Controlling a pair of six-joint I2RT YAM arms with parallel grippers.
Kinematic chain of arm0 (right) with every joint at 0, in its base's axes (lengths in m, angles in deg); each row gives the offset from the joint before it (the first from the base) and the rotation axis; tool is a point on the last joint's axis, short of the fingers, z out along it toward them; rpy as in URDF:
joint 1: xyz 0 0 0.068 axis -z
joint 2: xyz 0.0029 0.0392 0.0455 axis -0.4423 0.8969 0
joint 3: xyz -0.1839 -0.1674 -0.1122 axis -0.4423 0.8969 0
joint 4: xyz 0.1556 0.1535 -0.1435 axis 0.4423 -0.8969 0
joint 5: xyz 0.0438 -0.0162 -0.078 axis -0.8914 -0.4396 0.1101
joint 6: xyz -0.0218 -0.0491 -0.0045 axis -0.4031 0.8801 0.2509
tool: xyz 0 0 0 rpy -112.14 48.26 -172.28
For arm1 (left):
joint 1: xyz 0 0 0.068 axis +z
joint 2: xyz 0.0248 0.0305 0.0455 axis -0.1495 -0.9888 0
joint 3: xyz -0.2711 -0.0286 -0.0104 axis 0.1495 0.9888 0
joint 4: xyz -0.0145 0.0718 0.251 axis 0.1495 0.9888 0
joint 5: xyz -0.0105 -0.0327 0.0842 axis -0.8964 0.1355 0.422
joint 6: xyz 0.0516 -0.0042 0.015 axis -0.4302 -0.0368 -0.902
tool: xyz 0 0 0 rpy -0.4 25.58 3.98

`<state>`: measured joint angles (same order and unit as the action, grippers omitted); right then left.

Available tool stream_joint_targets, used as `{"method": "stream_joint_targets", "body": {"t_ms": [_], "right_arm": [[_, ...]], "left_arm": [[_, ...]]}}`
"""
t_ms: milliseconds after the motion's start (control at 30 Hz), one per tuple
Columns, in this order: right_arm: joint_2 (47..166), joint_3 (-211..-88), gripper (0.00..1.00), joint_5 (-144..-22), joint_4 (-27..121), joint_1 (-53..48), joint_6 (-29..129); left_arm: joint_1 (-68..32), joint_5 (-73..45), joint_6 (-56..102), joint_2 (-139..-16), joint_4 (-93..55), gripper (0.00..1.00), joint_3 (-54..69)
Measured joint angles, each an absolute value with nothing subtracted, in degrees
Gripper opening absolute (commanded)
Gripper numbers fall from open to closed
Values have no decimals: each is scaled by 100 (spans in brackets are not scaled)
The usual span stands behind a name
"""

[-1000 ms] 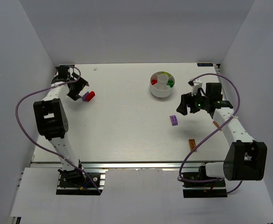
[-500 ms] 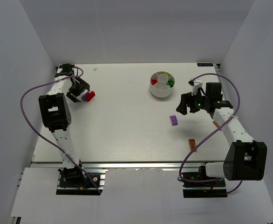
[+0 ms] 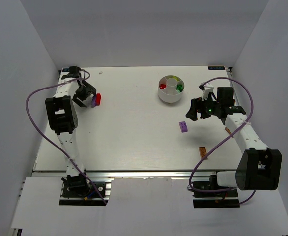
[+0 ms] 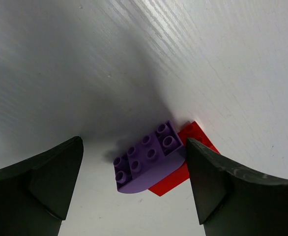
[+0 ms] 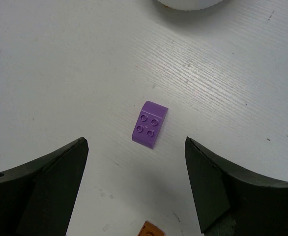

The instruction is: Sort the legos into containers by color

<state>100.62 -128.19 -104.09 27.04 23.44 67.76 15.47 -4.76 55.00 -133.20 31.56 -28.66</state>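
Your left claw is spread open at the far left of the white bench. Its two dark fingers stand either side of a long purple studded plastic brick with a rounded edge, and the wrist view shows the right finger touching its right end. A flat red plastic brick lies against that purple one, showing past its right end and along its lower side. From above, the red one sits just to the right of the claw. Your right claw is also released and grips nothing. It hangs above the right half of the bench. Its wrist camera looks down on a small purple four-stud plastic brick with one curved end, which lies flat on bare bench, apart from both fingers. A corner of a small orange plastic brick shows at the bottom edge of that view. From above it lies nearer you, beside the right arm's purple cable. The round white plastic dish with wedge compartments and a centre well stands far of the small purple brick, well apart from it. It holds a red piece in its left wedge and a green piece in its right wedge. What the other wedges hold is too small to tell.
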Motion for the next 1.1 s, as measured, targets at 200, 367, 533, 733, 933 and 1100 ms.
{"method": "stream_joint_targets", "body": {"t_ms": [200, 367, 533, 733, 933, 1100], "right_arm": [[10036, -12819, 84, -10409, 2750, 2344, 6768], [10021, -12819, 84, -10424, 2798, 2344, 6765], [10021, -12819, 84, -10433, 2837, 2344, 6761], [10019, -12812, 84, -10452, 2844, 2344, 6761], [10010, -12810, 84, -10474, 2864, 2344, 6759], [10010, -12808, 84, -10524, 2872, 2344, 6759]], "left_arm": [[1547, -446, 5519, -13333, 3240, 94, -2903], [1532, -450, 5545, -13333, 3215, 93, -2879], [1519, -476, 5539, -13296, 3093, 86, -2790], [1510, -518, 5548, -12855, 2678, 65, -2081], [1508, -813, 5401, -12389, 2389, 50, -1601], [1505, -1187, 5222, -11825, 2070, 56, -943]]}}
